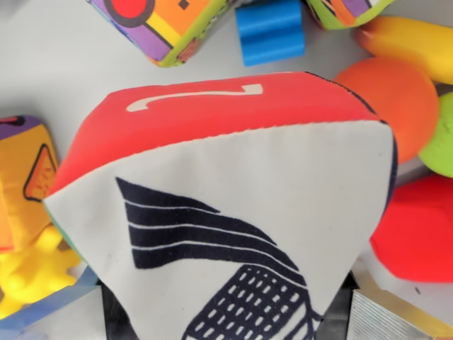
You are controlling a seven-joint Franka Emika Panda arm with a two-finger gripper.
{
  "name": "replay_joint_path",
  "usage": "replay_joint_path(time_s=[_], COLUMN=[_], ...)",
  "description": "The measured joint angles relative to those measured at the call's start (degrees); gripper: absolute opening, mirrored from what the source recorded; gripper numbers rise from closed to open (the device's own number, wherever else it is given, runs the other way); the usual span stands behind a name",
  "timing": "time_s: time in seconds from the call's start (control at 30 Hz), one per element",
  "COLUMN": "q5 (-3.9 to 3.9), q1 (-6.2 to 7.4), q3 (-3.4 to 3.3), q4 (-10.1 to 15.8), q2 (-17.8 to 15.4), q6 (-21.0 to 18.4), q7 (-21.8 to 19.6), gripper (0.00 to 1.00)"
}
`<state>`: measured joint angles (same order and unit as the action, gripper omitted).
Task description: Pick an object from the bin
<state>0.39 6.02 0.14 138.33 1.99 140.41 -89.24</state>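
The pincer (pixel 226 312) is mostly hidden at the bottom, its dark fingers (pixel 113 312) on both sides of a big soft cube (pixel 226 205), squeezing it. Other toys lie around on the bin floor (pixel 64 64).

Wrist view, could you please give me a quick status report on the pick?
Claw mostly hidden, state unclear. Soft fabric cube fills the view, red face up, white face towards camera, apparently at the claw. Orange ball, blue foam block and yellow toy close around it.
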Motion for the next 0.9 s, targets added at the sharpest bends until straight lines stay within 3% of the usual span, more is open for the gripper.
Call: replay_joint_path(time_s=[0.9], q5=[0.0], q1=[0.0], q3=[0.0], q4=[-6.5], q2=[-9.8], q6=[-16.3], q7=[0.0], gripper=[0.0])
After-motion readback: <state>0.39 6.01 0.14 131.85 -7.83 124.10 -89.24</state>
